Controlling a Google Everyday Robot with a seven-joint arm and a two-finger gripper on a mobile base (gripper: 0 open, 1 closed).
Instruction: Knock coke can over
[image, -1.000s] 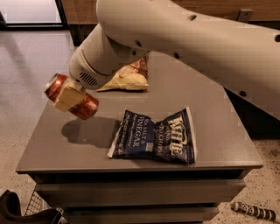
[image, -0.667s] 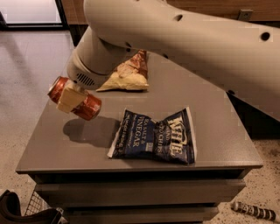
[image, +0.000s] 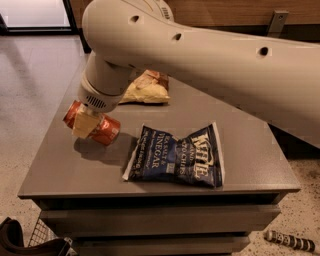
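Observation:
The coke can (image: 107, 130) is red and lies tilted on its side at the left part of the grey table (image: 70, 172), just above the top, with its shadow under it. My gripper (image: 86, 125) sits at the end of the big white arm coming in from the upper right. It is shut across the can's middle. One cream finger (image: 84, 126) covers the can's front; the other finger is hidden behind the can.
A dark blue Kettle chip bag (image: 175, 157) lies flat right of the can. A yellow-brown chip bag (image: 145, 90) lies at the back. The table's left edge is close to the can. A wire basket (image: 45, 240) and a striped object (image: 290, 241) are on the floor.
The gripper with the can has moved a little right and lower, closer to the table top and the blue bag. The arm has swung further over the table.

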